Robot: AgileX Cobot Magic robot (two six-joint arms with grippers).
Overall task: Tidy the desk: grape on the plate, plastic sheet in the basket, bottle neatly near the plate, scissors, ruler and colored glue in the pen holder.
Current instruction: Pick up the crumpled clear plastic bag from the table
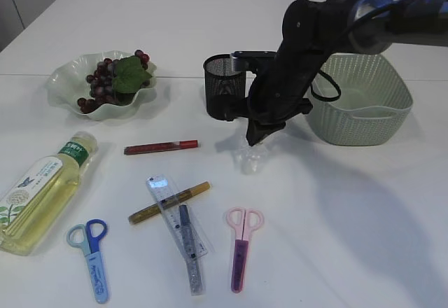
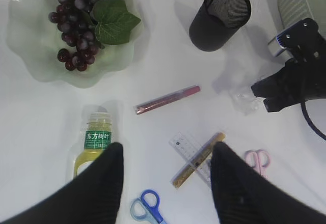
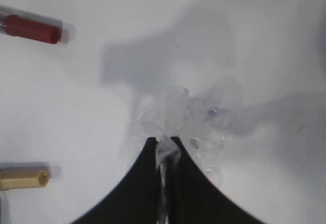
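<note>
1. We see our right gripper (image 3: 163, 141) with its two dark fingers (image 3: 140, 183) pressed together, a thin strip of the clear plastic sheet (image 3: 186, 114) pinched between them.
2. The rest of the crumpled sheet lies on the white tabletop (image 3: 265, 35) just beyond the fingertips.
3. A red glue tube (image 3: 33, 29) lies toward the view's upper left.
4. A gold glue tube (image 3: 23, 178) shows at the view's lower left, well apart from the sheet.

We see a bright, evenly lit white table (image 1: 336, 210) with soft grey shadows under the arm (broadest toward its right front corner). The right wrist view is blurred throughout, worst at the fingers; the other two views are sharper.
</note>
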